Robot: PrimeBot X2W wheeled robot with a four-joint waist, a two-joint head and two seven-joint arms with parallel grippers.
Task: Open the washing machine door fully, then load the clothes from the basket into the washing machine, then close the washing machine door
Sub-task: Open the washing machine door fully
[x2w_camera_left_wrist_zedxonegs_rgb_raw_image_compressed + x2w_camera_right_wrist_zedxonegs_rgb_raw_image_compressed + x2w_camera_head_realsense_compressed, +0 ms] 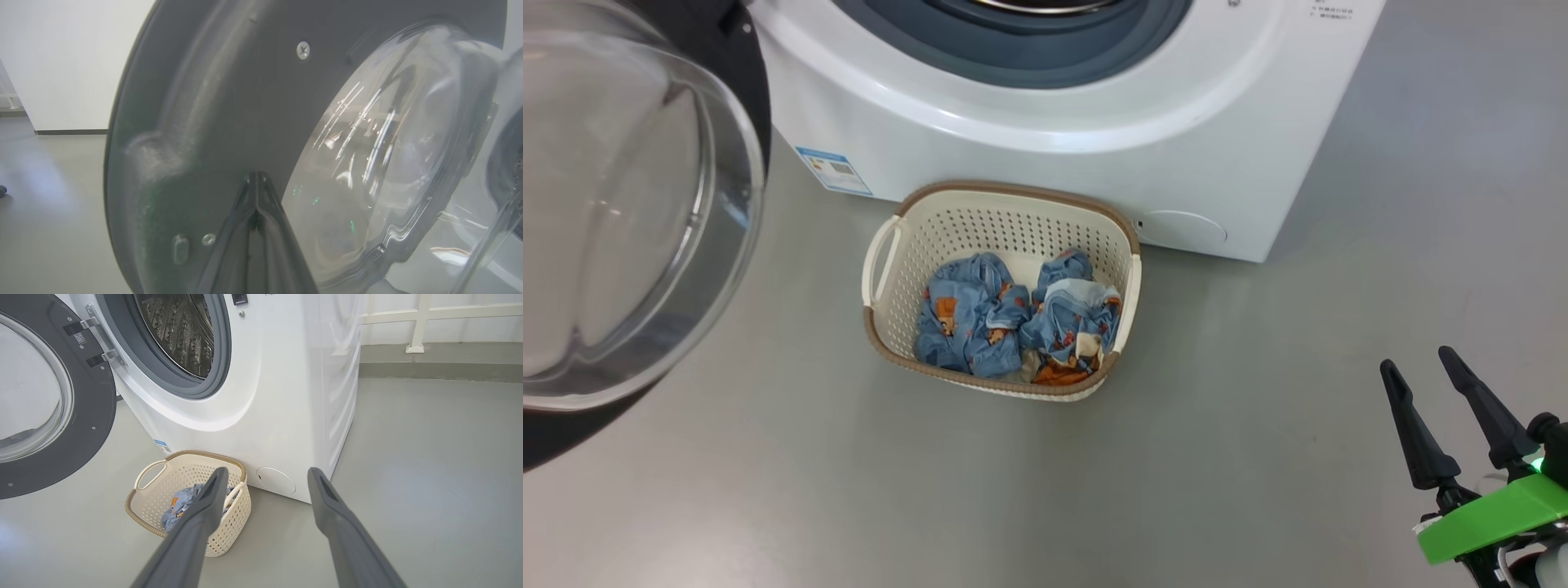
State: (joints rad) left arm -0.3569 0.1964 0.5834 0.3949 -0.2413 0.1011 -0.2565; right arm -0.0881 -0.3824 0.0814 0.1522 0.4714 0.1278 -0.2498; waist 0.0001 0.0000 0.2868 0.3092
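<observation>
The clothes [1013, 314] are lying in the basket [1013, 189] at mid-frame, up-left of the nearer right tool [1416, 359], which is being held spread, empty; the clenched left tool [256, 175] is being aimed at the washing machine door [229, 102].

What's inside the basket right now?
The basket holds crumpled blue printed clothes, in two bundles side by side, orange fabric showing at the near edge. They cover most of the basket floor, so anything beneath them cannot be seen.
</observation>
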